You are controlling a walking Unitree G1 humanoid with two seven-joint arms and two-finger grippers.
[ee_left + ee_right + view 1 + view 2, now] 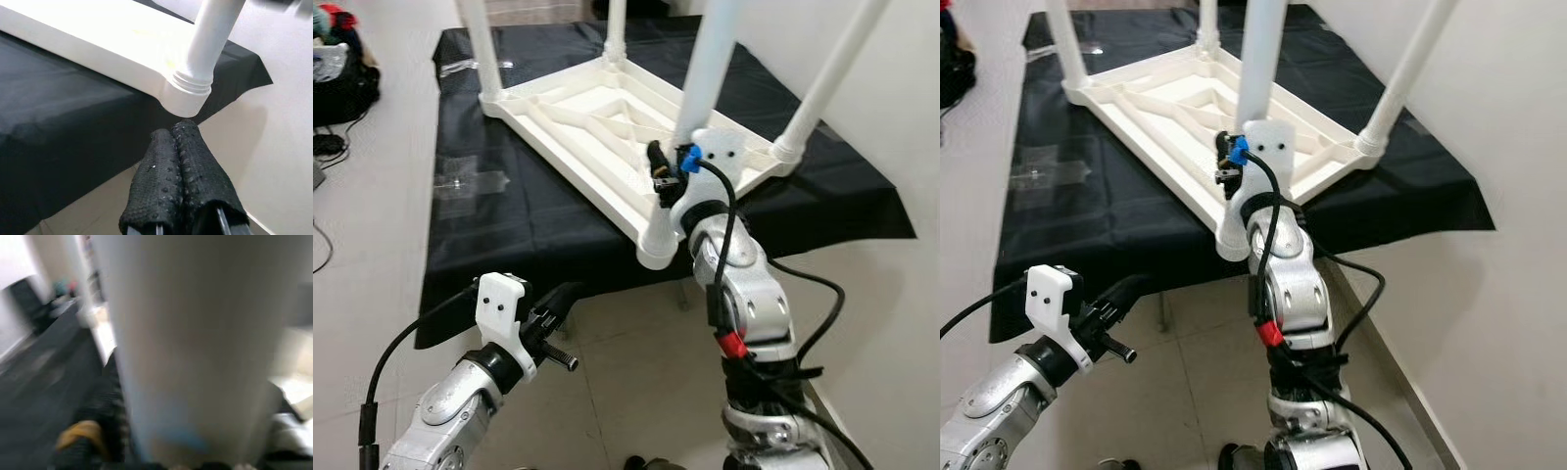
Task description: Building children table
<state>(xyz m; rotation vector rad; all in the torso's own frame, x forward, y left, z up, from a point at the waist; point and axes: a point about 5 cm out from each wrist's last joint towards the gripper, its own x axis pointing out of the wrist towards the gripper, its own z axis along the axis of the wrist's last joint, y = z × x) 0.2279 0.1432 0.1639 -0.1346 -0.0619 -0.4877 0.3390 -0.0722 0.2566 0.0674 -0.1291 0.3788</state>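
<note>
White plastic children's table (607,117) lies upside down on a black cloth-covered worktop (509,206), legs up for fitting. Right gripper (668,168) clasps the near white tubular leg (710,69), apparently seating it. Left gripper (183,161), fingers pressed together empty, waits below the corner socket (188,95).

A white plastic table (607,117) is laid upside down on a black cloth (509,206), its ribbed underside turned up. Four white tube legs (710,69) are set upright in round sockets at its corners. The nearest corner socket (658,240) is seen at the cloth's front edge, and the nearest leg rises from it, tilted slightly.
</note>
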